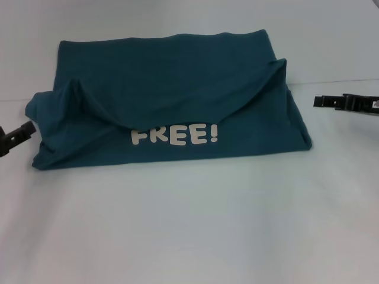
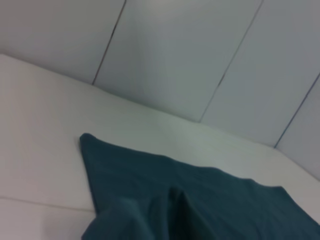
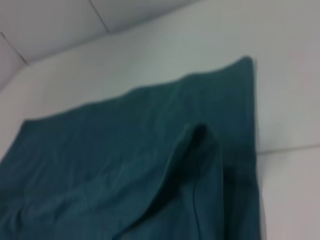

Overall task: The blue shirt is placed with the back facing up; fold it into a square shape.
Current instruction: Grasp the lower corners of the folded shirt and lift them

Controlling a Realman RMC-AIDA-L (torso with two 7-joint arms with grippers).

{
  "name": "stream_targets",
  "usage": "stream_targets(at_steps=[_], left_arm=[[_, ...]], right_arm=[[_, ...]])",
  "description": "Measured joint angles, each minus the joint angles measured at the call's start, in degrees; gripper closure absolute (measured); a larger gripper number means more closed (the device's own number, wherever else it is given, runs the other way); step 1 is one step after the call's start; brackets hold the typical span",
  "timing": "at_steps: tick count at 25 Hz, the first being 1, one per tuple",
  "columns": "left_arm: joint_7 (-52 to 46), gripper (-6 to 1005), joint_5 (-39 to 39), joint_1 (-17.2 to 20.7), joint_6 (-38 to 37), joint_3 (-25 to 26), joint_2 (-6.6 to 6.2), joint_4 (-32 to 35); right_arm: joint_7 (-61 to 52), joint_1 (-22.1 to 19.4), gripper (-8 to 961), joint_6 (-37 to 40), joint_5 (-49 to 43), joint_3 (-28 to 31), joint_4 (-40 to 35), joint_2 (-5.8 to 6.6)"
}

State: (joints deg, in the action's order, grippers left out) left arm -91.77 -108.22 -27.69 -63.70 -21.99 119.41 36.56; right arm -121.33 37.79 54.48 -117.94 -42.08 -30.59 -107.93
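Plainly — blue shirt [image 1: 172,94] lettered "FREE!" [image 1: 174,135]

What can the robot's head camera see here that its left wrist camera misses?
Only the head view shows the white lettering FREE! on the shirt, plus the left gripper and right gripper, each off to one side of the cloth and apart from it. The left wrist view shows the panelled wall behind. Both show the blue shirt, partly folded, on the white table.

A lab-like test bench: bare white table [image 1: 189,225], plain panelled wall [image 2: 190,55].
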Motion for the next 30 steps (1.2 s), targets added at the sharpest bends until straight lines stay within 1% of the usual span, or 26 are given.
stream_targets(at_steps=[2, 4, 10, 12, 15, 18, 20, 24, 30], left_arm=[[0.0, 61, -0.1, 0.6, -0.6, -0.4, 0.07, 0.6], [0.0, 61, -0.1, 1.3, -1.5, -0.6, 0.15, 1.2], [-0.1, 62, -0.1, 2.1, -3.3, -0.4, 0.48, 2.0], [-0.2, 62, -0.1, 2.2, -3.3, -0.5, 0.54, 2.0], [-0.2, 62, -0.1, 2.0, -3.2, -0.6, 0.59, 2.1], [-0.2, 62, -0.1, 1.7, -3.0, -0.7, 0.59, 2.0], [-0.2, 62, -0.2, 1.7, -2.9, -0.7, 0.58, 1.9], [-0.2, 62, -0.2, 1.6, -2.8, -0.8, 0.57, 1.9], [-0.2, 62, -0.2, 1.6, -2.8, -0.8, 0.56, 1.9]], right_arm=[[-3.9, 0.7, 234, 1.3, -4.4, 0.0, -1.6, -0.28], [-6.1, 1.2, 234, 2.0, -6.9, 0.0, -2.4, -0.56], [-7.0, 2.0, 241, 2.3, -8.9, -0.1, -1.8, -1.46], [-7.0, 2.1, 255, 1.5, -9.2, -0.2, -1.4, -2.18], [-7.0, 2.2, 275, -0.2, -10.2, -0.3, -1.3, -3.66], [-7.1, 2.2, 290, -2.8, -10.8, -0.7, -0.9, -4.87], [-7.1, 2.3, 291, -4.3, -10.9, -0.9, -0.1, -5.22], [-6.8, 2.8, 293, -6.9, -11.0, -0.9, 1.7, -5.47], [-6.6, 3.2, 296, -9.6, -11.0, -0.9, 2.0, -6.22]])
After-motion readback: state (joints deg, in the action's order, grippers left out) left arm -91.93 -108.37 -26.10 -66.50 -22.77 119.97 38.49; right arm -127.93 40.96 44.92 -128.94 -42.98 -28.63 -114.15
